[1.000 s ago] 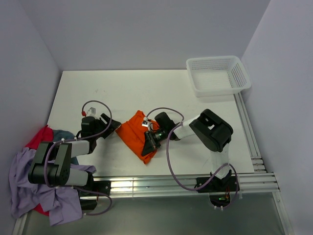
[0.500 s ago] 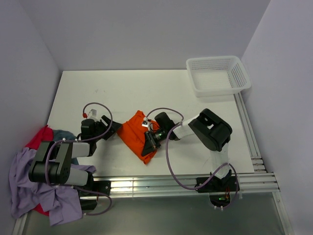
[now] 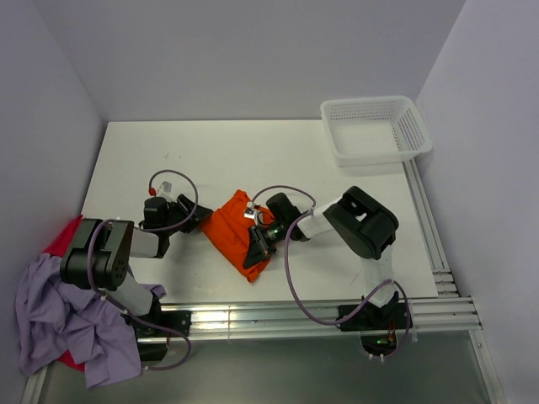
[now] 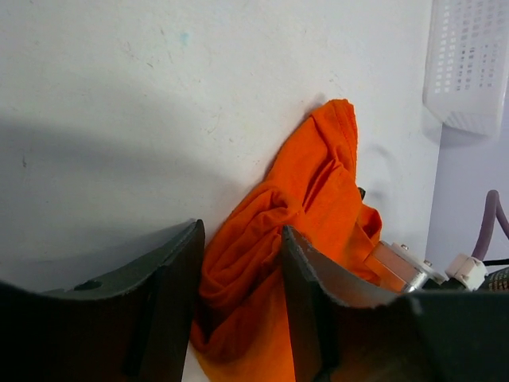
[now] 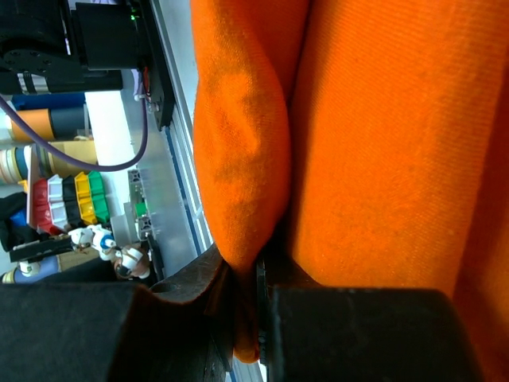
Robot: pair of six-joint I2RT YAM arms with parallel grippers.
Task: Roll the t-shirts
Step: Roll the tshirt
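My right pincer [image 5: 256, 310] pinches a fold of the orange t-shirt [image 4: 318, 183], so the left pincer [image 4: 241, 255], half-open astride its edge, should bite deep before we roll evenly.

Here's the room: a white table [image 3: 253, 156] fills the middle, matte and lightly scuffed, boxed in by three plain pale lavender-grey walls, the back wall [image 3: 253, 59], the left wall [image 3: 42, 126] and the right wall [image 3: 497, 185]. Silver metal rails [image 3: 295, 316] run along the near edge, catching a bright glare, and more rails [image 3: 429, 240] line the right side. Below them lies a dull grey surface [image 3: 278, 374]. The light is soft and even, with faint shadows. From the right wrist view, colourful clutter [image 5: 67, 199] sits past the table edge, too blurred to name.
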